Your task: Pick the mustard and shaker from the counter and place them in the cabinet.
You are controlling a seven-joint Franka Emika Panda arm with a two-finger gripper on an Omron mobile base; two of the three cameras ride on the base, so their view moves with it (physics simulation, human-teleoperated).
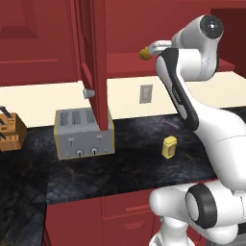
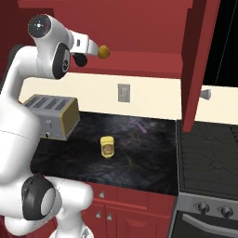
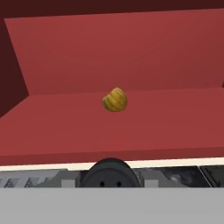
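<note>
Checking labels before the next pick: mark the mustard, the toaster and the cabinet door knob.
mustard (image 2: 107, 147), right base view, front label.
toaster (image 1: 84, 134), left base view, front face.
cabinet door knob (image 1: 88, 93), left base view, knob's rounded end.

No text can be read anywhere — the mustard (image 2: 107, 146) carries a label (perhaps printed), too blurred to make out.
</note>
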